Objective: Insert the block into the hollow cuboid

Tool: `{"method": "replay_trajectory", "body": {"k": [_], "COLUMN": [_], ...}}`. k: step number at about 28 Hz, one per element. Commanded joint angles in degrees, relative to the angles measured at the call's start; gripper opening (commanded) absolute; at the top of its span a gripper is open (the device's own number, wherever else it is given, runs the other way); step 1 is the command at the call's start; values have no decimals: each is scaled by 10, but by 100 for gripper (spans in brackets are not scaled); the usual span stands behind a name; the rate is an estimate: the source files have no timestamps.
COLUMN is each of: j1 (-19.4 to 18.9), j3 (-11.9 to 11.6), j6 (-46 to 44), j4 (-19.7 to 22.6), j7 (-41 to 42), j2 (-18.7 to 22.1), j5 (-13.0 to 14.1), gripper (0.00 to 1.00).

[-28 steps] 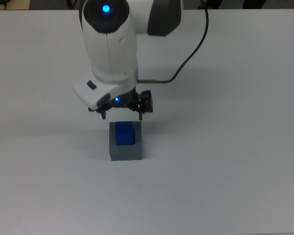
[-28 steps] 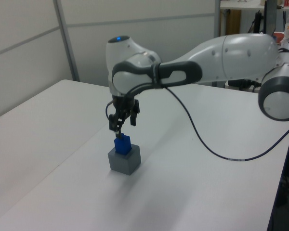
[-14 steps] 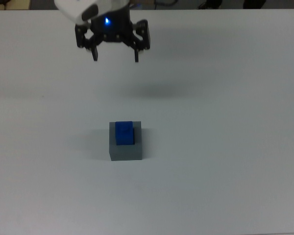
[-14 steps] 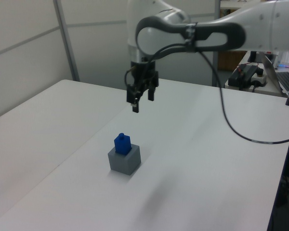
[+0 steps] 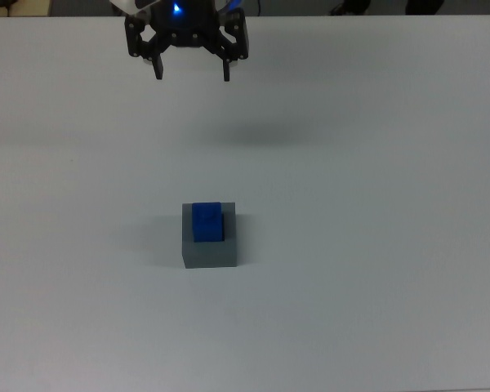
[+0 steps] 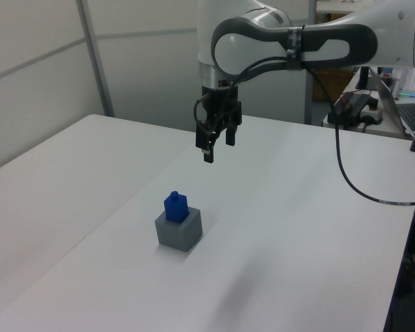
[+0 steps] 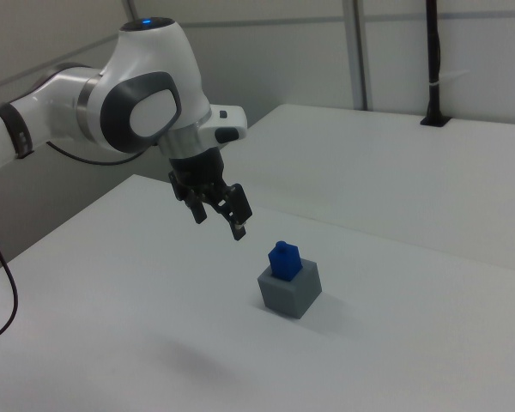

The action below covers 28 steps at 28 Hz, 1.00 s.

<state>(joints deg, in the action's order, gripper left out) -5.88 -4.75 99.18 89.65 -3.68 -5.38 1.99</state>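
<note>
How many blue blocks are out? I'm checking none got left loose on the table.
1. The block sits in the hollow cuboid, sticking up above its rim. None shows loose on the table.

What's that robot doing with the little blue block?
The robot arm isn't holding anything right now. The blue block sits in the recess of the grey hollow cuboid on the white table, its top poking out above the rim. The gripper hangs open in the air, well above and away from the box.

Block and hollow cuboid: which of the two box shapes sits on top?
The blue block is on top, lodged in the recess of the grey hollow cuboid and sticking up above its rim; the cuboid rests on the table.
</note>
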Motion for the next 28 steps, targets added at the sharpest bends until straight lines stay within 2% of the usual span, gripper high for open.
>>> {"method": "replay_trajectory", "body": {"k": [1,28], "j1": [-3,-1], "j3": [-3,-4], "j6": [-11,-14], "j4": [19,21], "j7": [-1,7], "j2": [18,17], "j5": [-9,-10], "gripper": [100,100]}}
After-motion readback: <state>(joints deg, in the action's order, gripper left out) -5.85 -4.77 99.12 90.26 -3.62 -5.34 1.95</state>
